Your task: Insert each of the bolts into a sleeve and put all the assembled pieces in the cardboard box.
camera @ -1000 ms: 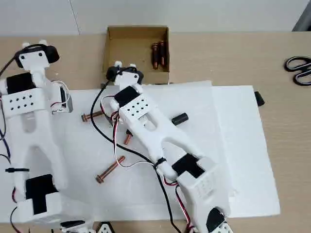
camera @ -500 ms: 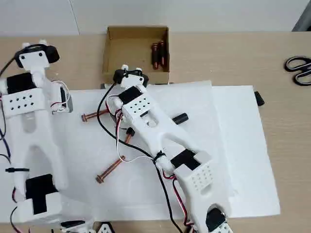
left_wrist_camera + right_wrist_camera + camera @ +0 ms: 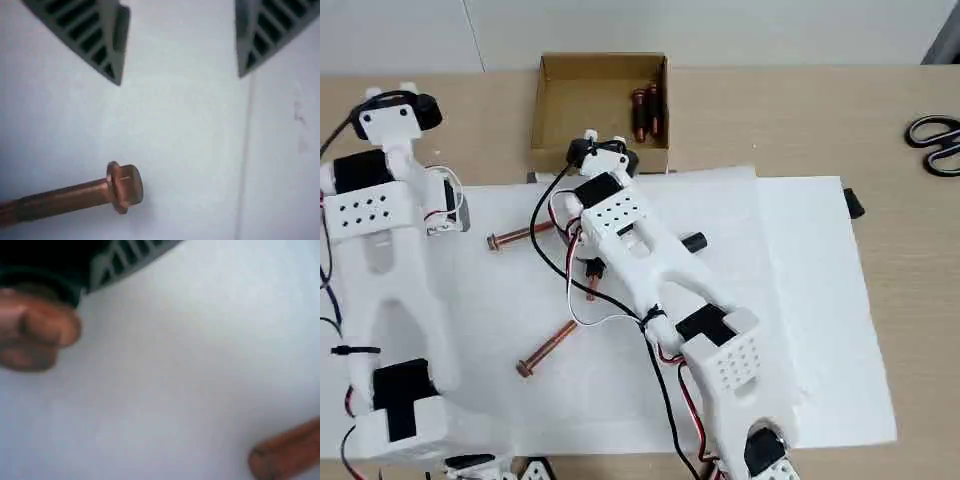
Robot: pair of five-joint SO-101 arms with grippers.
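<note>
Copper-coloured flanged metal bolt (image 3: 523, 235) lies flat on white foam sheet (image 3: 800, 300) just beside left gripper (image 3: 177, 65), jaws wide apart and empty; right gripper (image 3: 75, 295) state can't be told; bolt probably rigid, light, smooth, rolls easily, so pinch mid-shank.

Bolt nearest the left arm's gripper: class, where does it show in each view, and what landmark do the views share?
High view: the bolt lies on the white foam sheet, between the two arms.
Left wrist view: its head lies near the open left gripper, untouched.
Right wrist view: a blurred copper end; cannot tell whether it is this bolt.
Shared landmark: the white foam sheet.
</note>
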